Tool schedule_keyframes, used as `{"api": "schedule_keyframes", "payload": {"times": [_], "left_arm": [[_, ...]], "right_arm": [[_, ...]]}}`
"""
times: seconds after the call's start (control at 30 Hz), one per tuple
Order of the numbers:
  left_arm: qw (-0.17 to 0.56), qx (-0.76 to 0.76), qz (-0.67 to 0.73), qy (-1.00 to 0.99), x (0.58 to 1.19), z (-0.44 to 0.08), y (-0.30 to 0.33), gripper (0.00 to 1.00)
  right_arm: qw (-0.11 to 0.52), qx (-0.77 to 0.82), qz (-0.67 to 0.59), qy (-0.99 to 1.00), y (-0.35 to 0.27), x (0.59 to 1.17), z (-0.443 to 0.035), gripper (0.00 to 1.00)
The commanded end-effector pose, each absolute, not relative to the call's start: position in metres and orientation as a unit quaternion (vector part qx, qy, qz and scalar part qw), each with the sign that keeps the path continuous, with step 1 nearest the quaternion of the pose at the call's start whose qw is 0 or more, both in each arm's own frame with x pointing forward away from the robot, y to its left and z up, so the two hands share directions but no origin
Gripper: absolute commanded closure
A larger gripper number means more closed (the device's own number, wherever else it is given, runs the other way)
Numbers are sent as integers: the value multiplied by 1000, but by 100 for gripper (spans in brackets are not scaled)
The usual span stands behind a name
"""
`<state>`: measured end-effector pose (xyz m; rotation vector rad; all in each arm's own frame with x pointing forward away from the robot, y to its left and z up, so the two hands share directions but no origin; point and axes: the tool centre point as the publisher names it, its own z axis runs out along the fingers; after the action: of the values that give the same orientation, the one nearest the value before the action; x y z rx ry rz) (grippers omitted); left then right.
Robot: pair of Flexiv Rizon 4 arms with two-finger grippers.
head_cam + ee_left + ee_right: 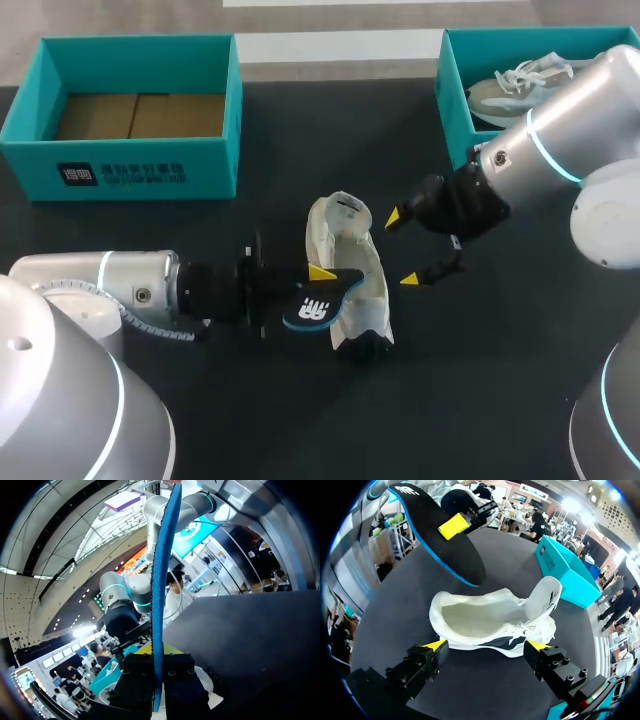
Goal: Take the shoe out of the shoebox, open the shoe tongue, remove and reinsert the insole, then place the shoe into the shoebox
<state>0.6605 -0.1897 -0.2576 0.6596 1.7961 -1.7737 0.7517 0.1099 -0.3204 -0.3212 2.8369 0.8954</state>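
A white shoe (350,270) lies on the dark table between my two arms, its opening upward and empty (485,617). My left gripper (325,275) is shut on a black insole with a blue edge (318,305), held just over the shoe's near side; in the left wrist view the insole (162,580) stands edge-on between the fingers. In the right wrist view the insole (440,532) hangs beyond the shoe. My right gripper (400,248) is open beside the shoe's right flank, its yellow tips (435,645) spread wide with nothing between them.
A teal shoebox (130,170) with a cardboard floor stands at the back left. A second teal box (455,100) at the back right holds another pale shoe (515,85). Bare table lies in front of the shoe.
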Motion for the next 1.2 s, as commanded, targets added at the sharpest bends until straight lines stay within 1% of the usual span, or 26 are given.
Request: {"api": "schedule_keyframes", "payload": {"times": [0.03, 0.37, 0.6, 1.2], "left_arm": [[266, 243, -660, 659, 663, -263, -198, 100], [268, 260, -654, 658, 667, -269, -221, 100], [260, 255, -653, 664, 671, -284, -220, 100], [271, 249, -649, 666, 698, -317, -223, 100]], "right_arm": [[75, -106, 295, 946, 115, 753, -322, 0], [75, -106, 295, 946, 115, 753, -322, 0], [75, -106, 295, 946, 115, 753, -322, 0], [75, -106, 295, 946, 115, 753, -322, 0]]}}
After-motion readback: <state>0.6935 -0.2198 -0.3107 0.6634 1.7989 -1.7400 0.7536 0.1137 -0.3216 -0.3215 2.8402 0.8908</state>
